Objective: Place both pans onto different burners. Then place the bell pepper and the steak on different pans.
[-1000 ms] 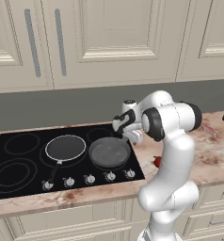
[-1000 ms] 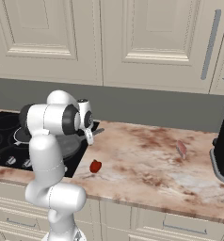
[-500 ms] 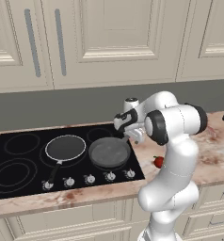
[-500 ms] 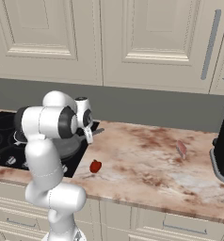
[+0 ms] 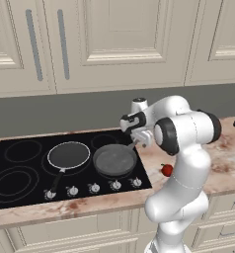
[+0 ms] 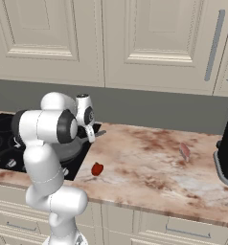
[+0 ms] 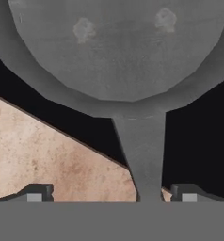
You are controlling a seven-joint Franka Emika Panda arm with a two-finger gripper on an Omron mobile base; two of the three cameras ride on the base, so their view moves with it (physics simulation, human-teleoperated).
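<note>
Over on the cooktop (image 5: 20, 168) you've got both pans parked on burners: the shallow dark pan (image 5: 68, 155) on a middle ring and the grey pan (image 5: 115, 159) just right of it. So the pan step looks done to me, and food is next. Your gripper (image 5: 137, 129) hangs wide open and empty above the grey pan's handle (image 7: 143, 157), a finger on either side of it, not touching. The arm is folded tight, the hand tipped down over the cooktop's right edge. The bell pepper (image 6: 97, 169) sits on the bench (image 6: 149, 167) near the robot; the steak (image 6: 184, 151) lies well off to the right. You'll want to lift clear, then swing right for the pepper.
</note>
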